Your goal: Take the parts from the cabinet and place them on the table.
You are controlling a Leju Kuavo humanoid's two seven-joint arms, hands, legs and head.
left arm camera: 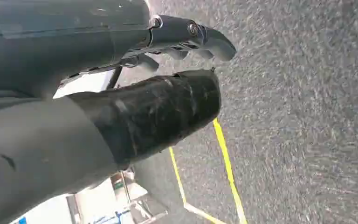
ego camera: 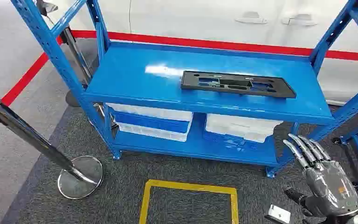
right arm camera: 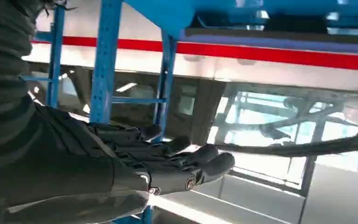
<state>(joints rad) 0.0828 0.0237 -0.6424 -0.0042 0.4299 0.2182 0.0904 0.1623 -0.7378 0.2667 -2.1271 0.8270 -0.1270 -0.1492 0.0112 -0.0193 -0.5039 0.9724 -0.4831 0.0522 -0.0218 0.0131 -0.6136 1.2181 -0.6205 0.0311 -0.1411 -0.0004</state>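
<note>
Standing on dark carpet: a blue metal cabinet (ego camera: 135, 74), its top shelf carrying the flat black part (ego camera: 237, 84) lying toward the right side, its lower shelf holding two pale bins (ego camera: 151, 121) side by side. Leaning at the left: a chrome stanchion post (ego camera: 25, 133) on its round base, just beside yellow floor tape (ego camera: 189, 187). Hovering low in front of the cabinet's right leg: the right hand (ego camera: 324, 179), fingers extended and slightly apart, holding nothing; hanging over the carpet: the left hand (left arm camera: 186, 42), fingers loosely curled, gripping nothing.
</note>
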